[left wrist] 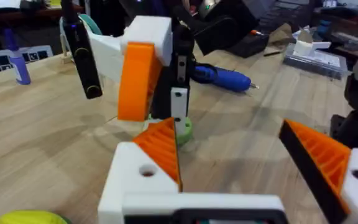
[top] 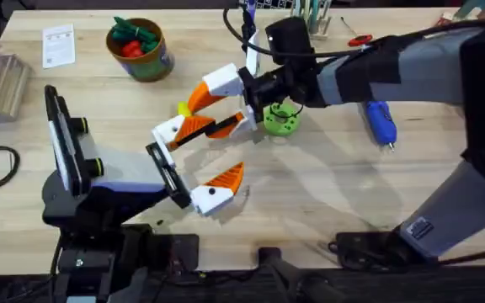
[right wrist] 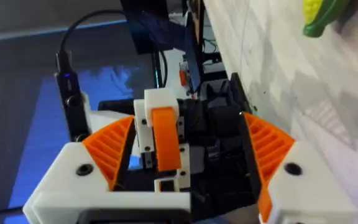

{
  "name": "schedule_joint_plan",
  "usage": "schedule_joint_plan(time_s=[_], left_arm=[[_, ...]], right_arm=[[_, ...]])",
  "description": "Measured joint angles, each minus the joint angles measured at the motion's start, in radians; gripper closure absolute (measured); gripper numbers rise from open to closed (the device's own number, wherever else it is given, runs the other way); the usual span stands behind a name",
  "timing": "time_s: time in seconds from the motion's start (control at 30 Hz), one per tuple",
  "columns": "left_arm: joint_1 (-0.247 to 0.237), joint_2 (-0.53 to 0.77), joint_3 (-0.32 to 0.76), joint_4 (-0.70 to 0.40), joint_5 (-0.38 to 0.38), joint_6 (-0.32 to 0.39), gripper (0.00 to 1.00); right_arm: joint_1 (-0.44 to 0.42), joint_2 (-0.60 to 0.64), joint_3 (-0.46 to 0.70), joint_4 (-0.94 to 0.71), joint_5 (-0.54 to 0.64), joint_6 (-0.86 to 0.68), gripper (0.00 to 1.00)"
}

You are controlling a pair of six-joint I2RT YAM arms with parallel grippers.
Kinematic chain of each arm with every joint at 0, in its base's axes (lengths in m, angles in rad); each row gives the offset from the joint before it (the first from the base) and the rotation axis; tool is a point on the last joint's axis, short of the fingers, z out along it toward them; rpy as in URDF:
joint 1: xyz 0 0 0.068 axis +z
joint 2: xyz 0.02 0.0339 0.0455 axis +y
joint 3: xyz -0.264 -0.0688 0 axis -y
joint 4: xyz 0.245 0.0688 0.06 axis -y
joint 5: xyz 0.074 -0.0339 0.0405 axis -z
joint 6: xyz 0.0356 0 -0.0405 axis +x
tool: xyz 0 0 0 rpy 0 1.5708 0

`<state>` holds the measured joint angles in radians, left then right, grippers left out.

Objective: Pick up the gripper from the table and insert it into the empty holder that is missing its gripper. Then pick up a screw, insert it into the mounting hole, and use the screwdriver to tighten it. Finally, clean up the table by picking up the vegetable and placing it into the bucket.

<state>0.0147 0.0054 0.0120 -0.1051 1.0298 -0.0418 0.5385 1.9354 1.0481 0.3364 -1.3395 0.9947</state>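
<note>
Wooden table (top: 327,194) carrying one bucket (top: 144,52), one screwdriver (top: 379,123), one vegetable (top: 183,109) — left gripper (top: 205,164) and right gripper (top: 199,114) both gaping, grasping nothing.

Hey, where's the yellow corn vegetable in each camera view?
Overhead: the vegetable lies left of centre, on the wood.
Left wrist: the vegetable sits close under the camera.
Right wrist: the vegetable lies far off, green edge showing.
Shared landmark: the wooden table beneath it.

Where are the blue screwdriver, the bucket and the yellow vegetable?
screwdriver (top: 380,123), overhead view, middle of its blue body.
bucket (top: 147,63), overhead view, printed side wall.
vegetable (right wrist: 319,14), right wrist view, its yellow part.
</note>
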Motion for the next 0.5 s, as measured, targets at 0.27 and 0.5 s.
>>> schedule_joint_plan(time_s=[0.27,0.5], left_arm=[[0.000,0.000,0.000,0.000,0.000,0.000,0.014],[0.000,0.000,0.000,0.000,0.000,0.000,0.014]], right_arm=[[-0.056,-0.094,-0.008,-0.051,0.079,-0.061,0.055],[-0.190,-0.286,-0.007,-0.255,0.184,-0.203,0.052]])
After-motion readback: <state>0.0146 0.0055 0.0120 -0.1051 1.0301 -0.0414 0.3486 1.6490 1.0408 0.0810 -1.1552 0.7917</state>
